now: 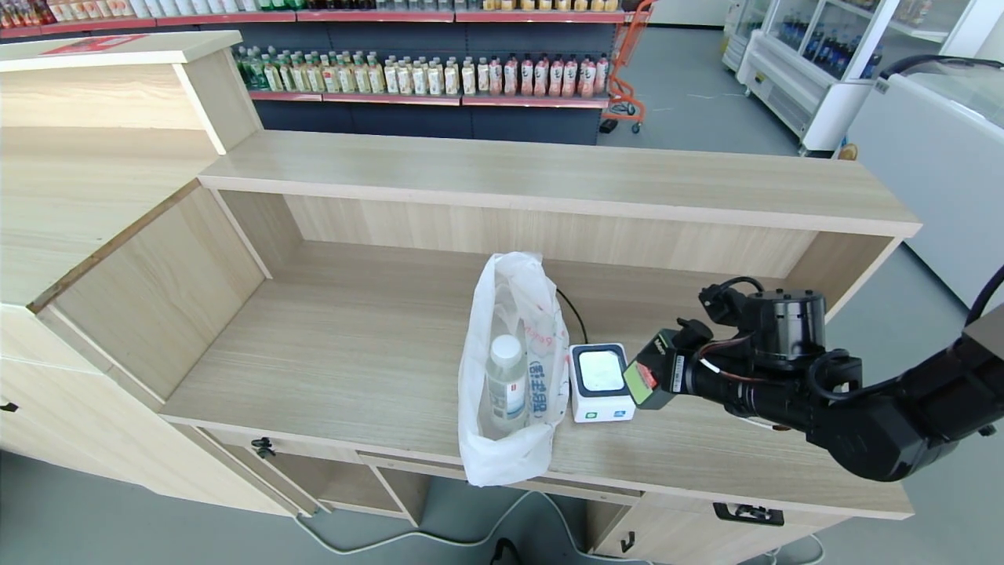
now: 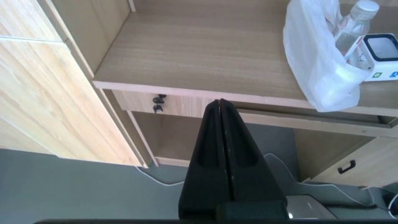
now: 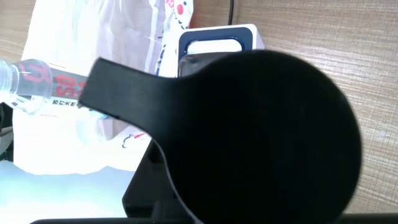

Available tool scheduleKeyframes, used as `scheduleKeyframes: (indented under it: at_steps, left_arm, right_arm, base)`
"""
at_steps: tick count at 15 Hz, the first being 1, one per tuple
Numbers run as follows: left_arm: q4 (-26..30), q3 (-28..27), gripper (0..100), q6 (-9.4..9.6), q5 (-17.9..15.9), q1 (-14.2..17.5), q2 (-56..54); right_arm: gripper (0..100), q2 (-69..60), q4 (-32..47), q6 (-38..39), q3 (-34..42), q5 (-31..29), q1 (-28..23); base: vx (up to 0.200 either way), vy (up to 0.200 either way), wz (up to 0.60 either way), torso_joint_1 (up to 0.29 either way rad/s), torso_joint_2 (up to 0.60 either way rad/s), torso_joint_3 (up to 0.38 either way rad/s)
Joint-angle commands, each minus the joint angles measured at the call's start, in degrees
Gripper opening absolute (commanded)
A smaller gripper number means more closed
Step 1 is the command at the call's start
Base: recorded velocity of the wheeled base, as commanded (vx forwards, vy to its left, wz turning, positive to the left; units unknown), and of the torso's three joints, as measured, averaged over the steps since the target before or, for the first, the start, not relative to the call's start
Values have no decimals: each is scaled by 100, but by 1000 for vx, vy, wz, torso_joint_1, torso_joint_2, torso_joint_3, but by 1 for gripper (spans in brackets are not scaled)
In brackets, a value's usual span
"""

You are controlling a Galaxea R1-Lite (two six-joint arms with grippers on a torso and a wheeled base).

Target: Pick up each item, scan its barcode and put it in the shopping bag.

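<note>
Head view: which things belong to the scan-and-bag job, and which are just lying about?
Job: shopping bag, bottle inside it, scanner, green item in the right claw.
Lying about: shelved drinks, orange cart, chest freezer.

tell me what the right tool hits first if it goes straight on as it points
Probably the white cube-shaped barcode scanner: the right tool, shut on a small green item with a red label, points at its side from close by. Depth is hard to judge.
</note>
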Motion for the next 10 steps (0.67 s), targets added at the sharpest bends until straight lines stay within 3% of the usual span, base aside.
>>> scheduleKeyframes:
  at_steps: [1, 10]
  left_arm:
    - [0, -8, 0, 0, -4, 0, -2]
    - [0, 1, 0, 0, 5, 0, -2]
  right_arm:
    - [0, 43, 4, -1, 18, -18, 11]
    - [0, 360, -409, 96, -79, 0, 73]
  base:
    - [0, 0, 0, 0, 0, 0]
    - [0, 0, 0, 0, 0, 0]
